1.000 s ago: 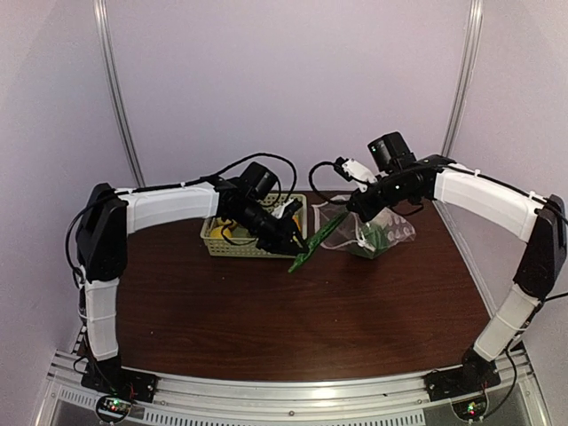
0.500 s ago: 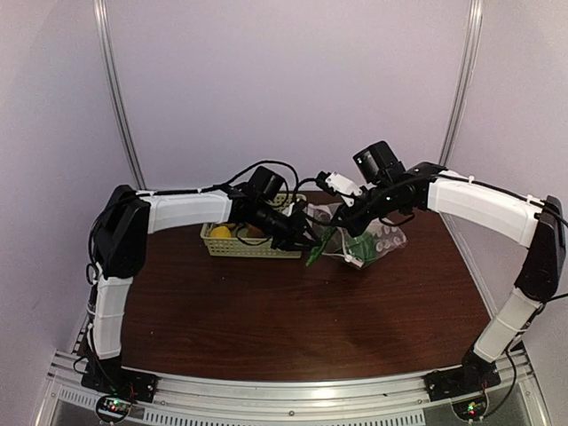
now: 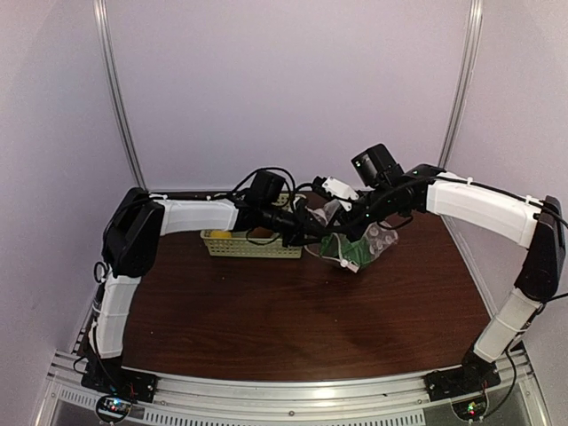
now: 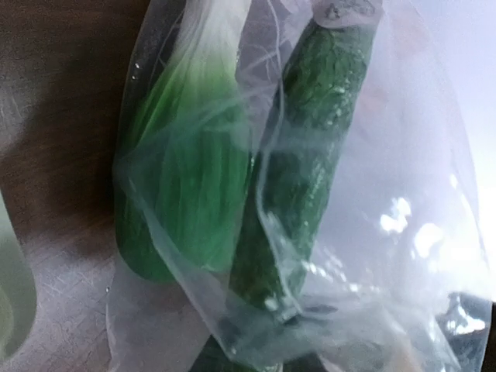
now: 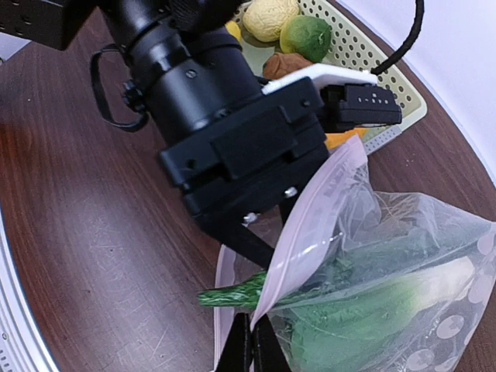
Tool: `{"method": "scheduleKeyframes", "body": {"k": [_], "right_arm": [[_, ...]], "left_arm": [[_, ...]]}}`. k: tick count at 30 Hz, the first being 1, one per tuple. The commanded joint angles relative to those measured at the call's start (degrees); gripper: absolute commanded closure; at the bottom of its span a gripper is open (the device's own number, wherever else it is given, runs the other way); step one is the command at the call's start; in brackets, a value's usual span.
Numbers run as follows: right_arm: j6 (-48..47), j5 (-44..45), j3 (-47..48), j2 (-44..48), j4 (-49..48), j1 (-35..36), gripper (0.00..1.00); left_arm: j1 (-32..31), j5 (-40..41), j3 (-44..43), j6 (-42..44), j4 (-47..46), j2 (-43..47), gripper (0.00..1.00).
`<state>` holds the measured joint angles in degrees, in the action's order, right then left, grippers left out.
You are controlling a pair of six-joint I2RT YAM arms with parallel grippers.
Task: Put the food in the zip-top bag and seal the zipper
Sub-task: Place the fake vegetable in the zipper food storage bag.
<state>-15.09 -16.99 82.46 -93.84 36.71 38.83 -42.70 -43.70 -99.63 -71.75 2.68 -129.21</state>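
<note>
The zip-top bag [image 5: 387,256] sits on the surface [image 3: 293,319] beside the basket [image 3: 253,244], your right tool [image 5: 252,341] pinched tight on its mouth edge. Your left tool [image 5: 256,260] grips the dark green piece [image 4: 310,155], partly inside the bag, next to the leafy stalk [image 4: 194,178].

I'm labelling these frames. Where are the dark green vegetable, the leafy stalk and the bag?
dark green vegetable [image 4: 314,139], left wrist view, its bumpy middle.
leafy stalk [image 4: 186,194], left wrist view, its green leaves.
bag [image 5: 318,209], right wrist view, its mouth strip.
</note>
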Motion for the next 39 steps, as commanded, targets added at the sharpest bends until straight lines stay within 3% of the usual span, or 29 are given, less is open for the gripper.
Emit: {"method": "scheduleKeyframes", "body": {"k": [1,10,14,28,32,34,39], "right_arm": [[0.0,-6.2,1.3,1.3,1.7,0.4,1.0],[0.9,-9.3,3.0,-0.4,2.5,0.4,1.0],[1.6,-8.2,4.9,-1.5,2.9,0.3,1.0],[3.4,-0.2,5.1,-0.7,1.5,-4.3,1.0],[3.4,0.8,4.8,-0.3,1.4,-4.8,1.0],[3.4,1.4,4.7,-0.1,1.5,-5.0,1.0],[2.6,3.3,4.1,1.5,1.4,-6.3,1.0]], "left_arm": [[0.5,5.7,0.0,-7.3,-10.5,-3.0,1.0],[-0.4,7.7,-0.3,-16.2,-19.4,-5.1,1.0],[-2.2,8.4,-1.0,-16.3,-19.1,-5.3,0.98],[-3.7,7.8,4.0,-7.1,-11.2,0.8,0.63],[-3.7,7.9,2.9,-3.1,-9.0,2.6,0.59],[-3.7,7.2,2.0,-1.4,-8.0,3.5,0.53],[-3.7,5.5,1.3,4.4,-5.9,7.2,0.51]]}}
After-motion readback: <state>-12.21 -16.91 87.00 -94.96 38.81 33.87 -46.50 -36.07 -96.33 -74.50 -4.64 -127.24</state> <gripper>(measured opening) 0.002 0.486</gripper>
